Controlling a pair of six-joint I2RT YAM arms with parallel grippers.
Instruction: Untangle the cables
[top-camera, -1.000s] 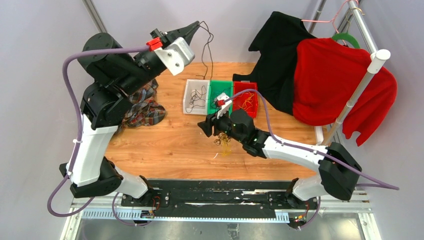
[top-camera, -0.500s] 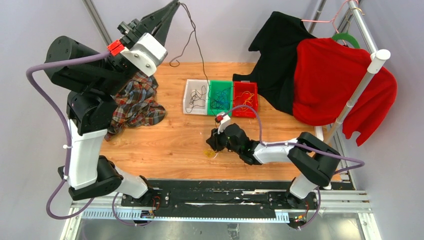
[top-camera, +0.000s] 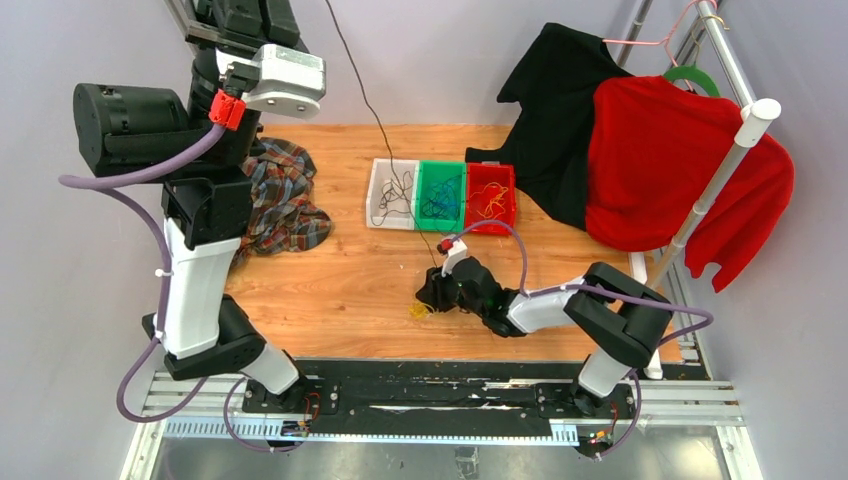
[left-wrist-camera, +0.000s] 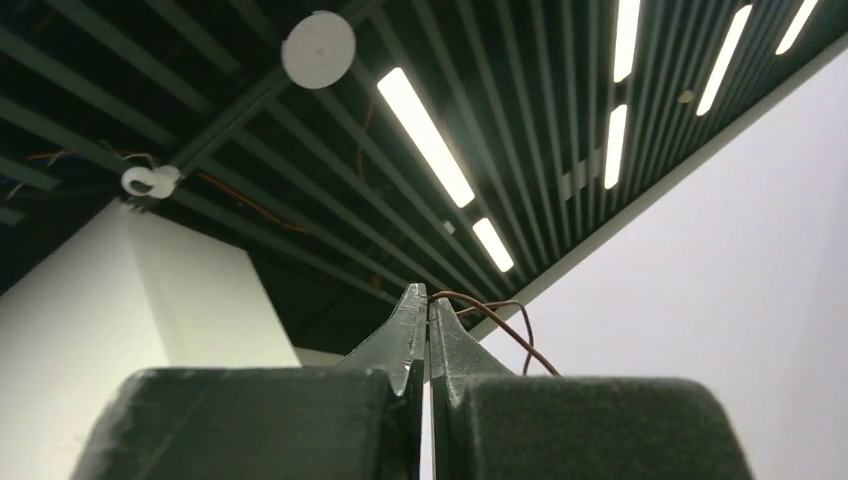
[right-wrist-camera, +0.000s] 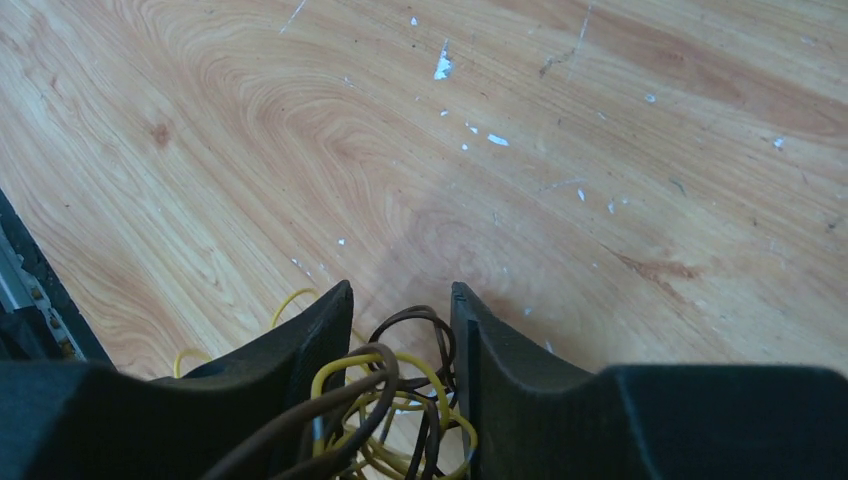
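My left gripper (left-wrist-camera: 428, 295) is raised high, its fingers above the top edge of the overhead view, where only its wrist (top-camera: 285, 80) shows. It is shut on one dark brown cable (left-wrist-camera: 500, 325). That cable (top-camera: 385, 130) runs down across the table to the tangle. My right gripper (top-camera: 428, 292) is low on the table near the front. Its jaws (right-wrist-camera: 400, 295) are part open around a small tangle of yellow and dark brown cables (right-wrist-camera: 400, 400). A few yellow loops (top-camera: 418, 308) spill onto the wood beside it.
A white bin (top-camera: 372, 200), a green bin (top-camera: 442, 163) and a red bin (top-camera: 490, 166) at mid table hold sorted cables. A plaid cloth (top-camera: 285, 205) lies left. Black (top-camera: 560, 110) and red (top-camera: 680, 170) garments hang on a rack at right.
My left arm has swung up and back, drawing the brown cable out long. My right gripper has come down and nearer to the tangle on the table.
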